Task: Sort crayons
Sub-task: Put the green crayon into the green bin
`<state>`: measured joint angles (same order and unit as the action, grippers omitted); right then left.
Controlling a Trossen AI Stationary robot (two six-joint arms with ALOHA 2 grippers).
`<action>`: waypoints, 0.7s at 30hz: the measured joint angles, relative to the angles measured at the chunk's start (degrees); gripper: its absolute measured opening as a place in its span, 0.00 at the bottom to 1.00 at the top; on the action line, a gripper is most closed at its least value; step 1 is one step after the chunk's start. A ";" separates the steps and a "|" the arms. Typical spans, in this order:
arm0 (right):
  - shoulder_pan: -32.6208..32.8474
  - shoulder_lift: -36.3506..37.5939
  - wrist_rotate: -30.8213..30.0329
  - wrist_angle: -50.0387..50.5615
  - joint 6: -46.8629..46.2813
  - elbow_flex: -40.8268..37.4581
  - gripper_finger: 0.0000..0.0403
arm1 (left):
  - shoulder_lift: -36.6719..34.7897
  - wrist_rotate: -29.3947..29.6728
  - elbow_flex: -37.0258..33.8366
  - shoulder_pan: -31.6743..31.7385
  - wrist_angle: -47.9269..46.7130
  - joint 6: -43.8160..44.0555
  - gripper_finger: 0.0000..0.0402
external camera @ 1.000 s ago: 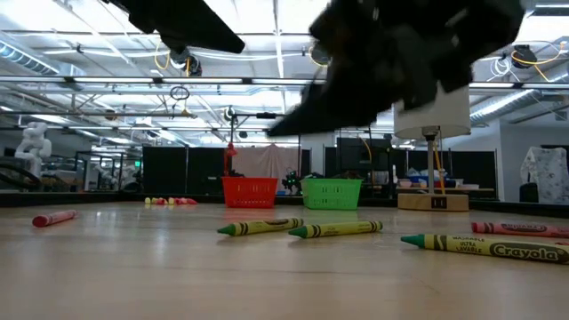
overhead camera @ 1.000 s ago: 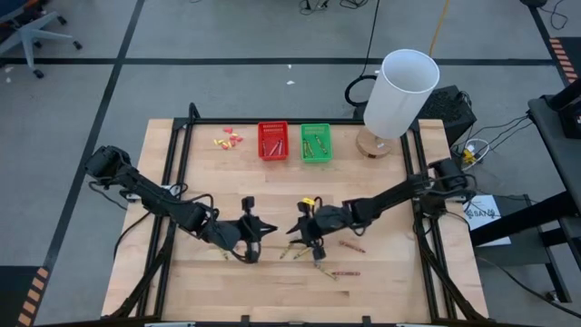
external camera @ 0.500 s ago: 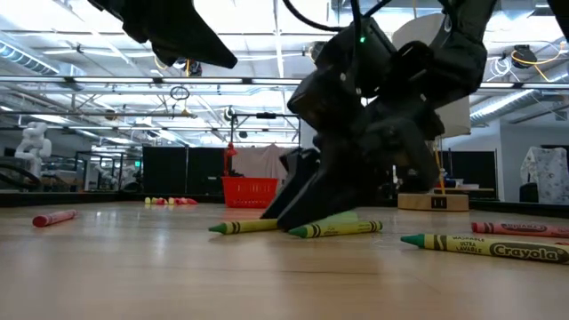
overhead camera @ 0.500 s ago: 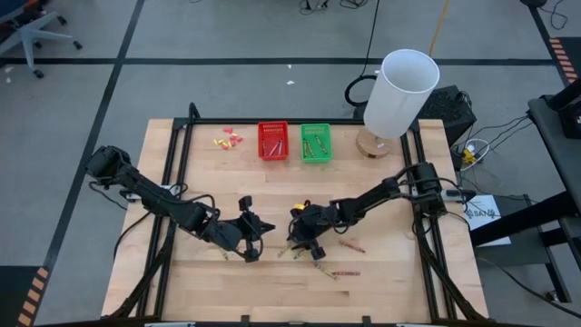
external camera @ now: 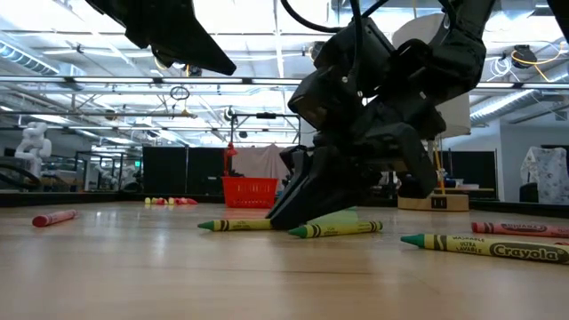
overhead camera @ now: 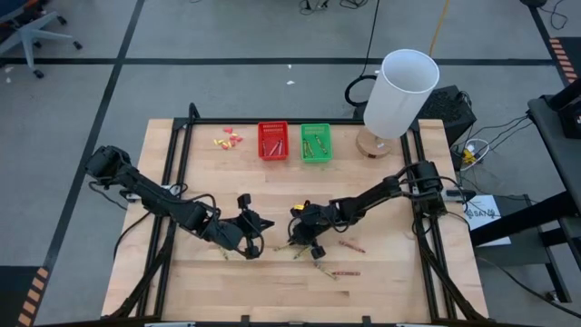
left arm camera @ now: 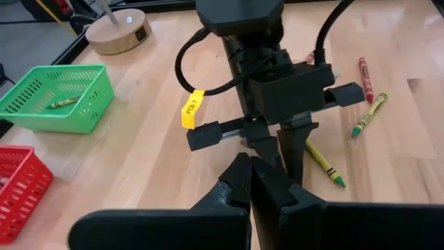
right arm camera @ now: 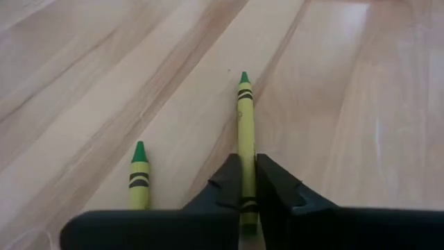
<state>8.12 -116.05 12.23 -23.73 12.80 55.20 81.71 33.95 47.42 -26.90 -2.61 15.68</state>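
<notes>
While its fingers hide the rear, the right end effector [right arm camera: 248, 182] pinches a green crayon [right arm camera: 244, 118]; left end effector [left arm camera: 250, 182] closed.

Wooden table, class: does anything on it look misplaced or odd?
Small yellow and pink scraps lie loose on the wooden table left of the red plastic basket, in neither basket. Thin crayons lying scattered just await sorting.

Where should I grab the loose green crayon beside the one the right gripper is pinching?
Grip the loose green crayon midway, on its wrapper, from straight above, jaws across it: it lies flat on the table. The right gripper is shut on the neighbouring crayon; the left gripper waits nearby.
</notes>
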 joint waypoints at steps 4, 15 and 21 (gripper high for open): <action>0.00 0.26 0.00 -0.02 -0.07 -0.02 0.03 | 0.00 0.00 0.00 0.24 -0.14 -0.01 0.02; -0.16 6.27 -0.55 3.33 1.66 -0.27 0.01 | 0.00 0.00 -0.02 0.22 -1.19 0.02 0.02; -0.20 12.39 -0.59 8.91 3.36 -0.24 0.01 | 0.02 0.00 -0.07 0.22 -1.59 0.01 0.02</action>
<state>7.92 -103.65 11.64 -14.82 16.16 54.96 81.73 33.95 47.35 -26.68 -4.19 15.70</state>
